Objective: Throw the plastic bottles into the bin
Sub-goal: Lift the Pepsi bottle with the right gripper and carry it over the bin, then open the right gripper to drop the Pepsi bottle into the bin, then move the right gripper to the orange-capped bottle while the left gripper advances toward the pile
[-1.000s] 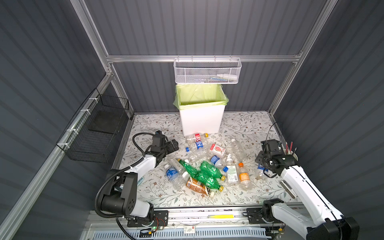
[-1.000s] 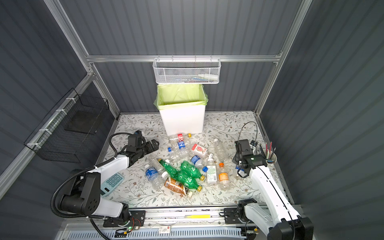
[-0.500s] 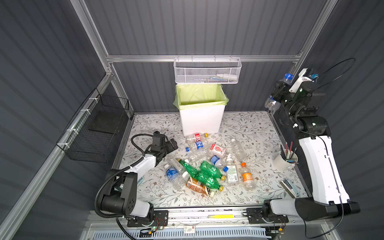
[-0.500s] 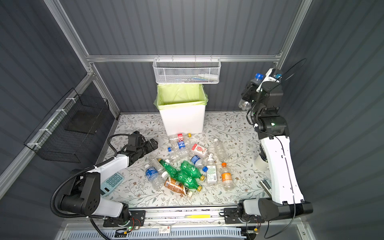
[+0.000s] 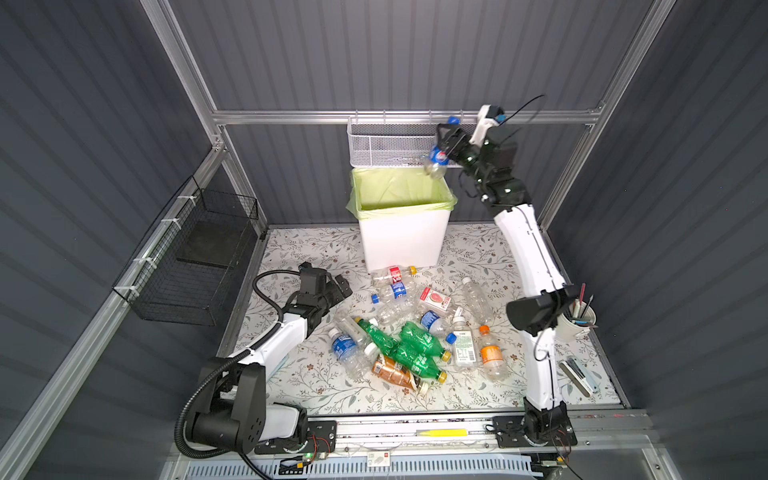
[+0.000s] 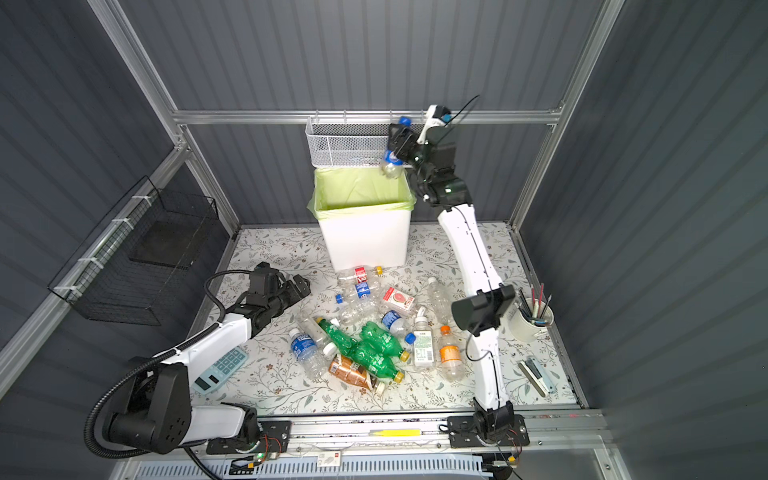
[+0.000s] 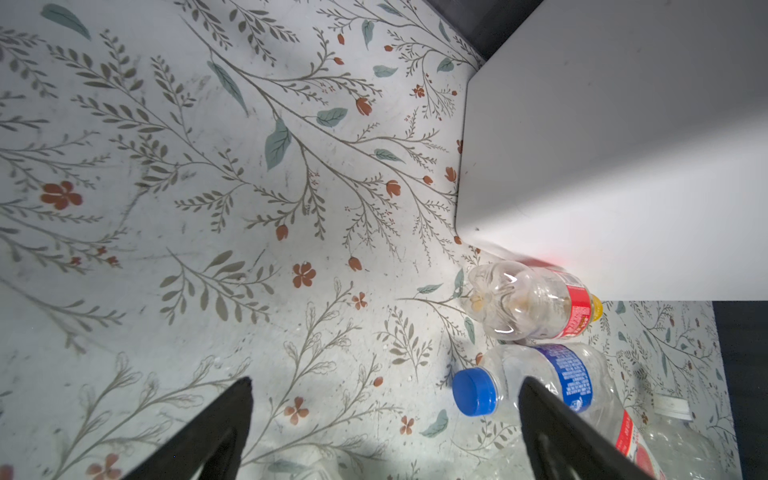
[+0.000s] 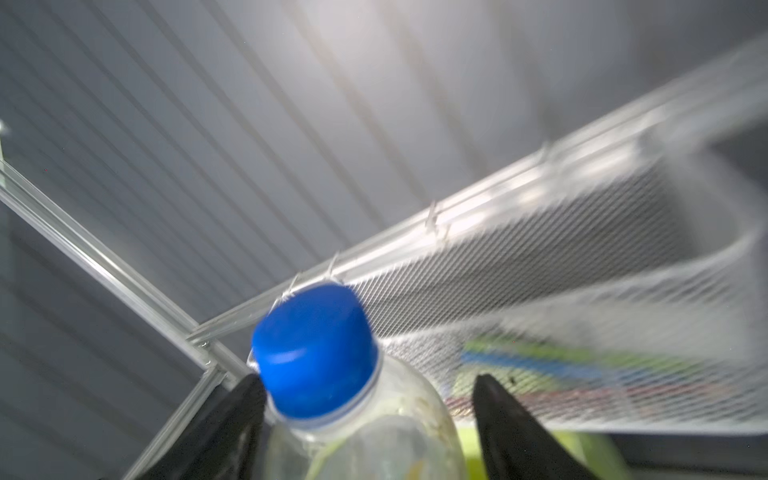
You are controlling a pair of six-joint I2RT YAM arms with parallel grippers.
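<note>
Table (image 5: 478,249): floral top, with the bin at the far middle and loose bottles across the centre.
Bin (image 5: 401,241): white and upright, with a pale green bag folded over its rim and its mouth facing up.
Mesh basket (image 5: 386,143): white, hung on the far wall just above the bin.
Heap of bottles (image 5: 411,332): lying flat near the middle of the table. The green ones run from far left to near right, with their yellow caps to the near right.
Right claw (image 5: 446,139): raised high over the bin's far right corner, with its jaws spread wider than the bottle's neck. In the wrist view one finger (image 8: 249,399) sits by the cap and the other stands clear of the bottle.
Left claw (image 5: 338,286): low over the table, left of the heap, with its jaws wide apart and nothing between them.
Raised bottle (image 5: 437,157): clear with a blue label, between the right claw's jaws. Its long axis is nearly upright and leans slightly, blue cap up and base down toward the bin's mouth.
Red-label bottle (image 5: 395,273): lies along the bin's near wall, with its yellow cap to the right.
Blue-label bottle (image 5: 395,291): lies just nearer, touching the red-label bottle, with its blue cap to the left.
</note>
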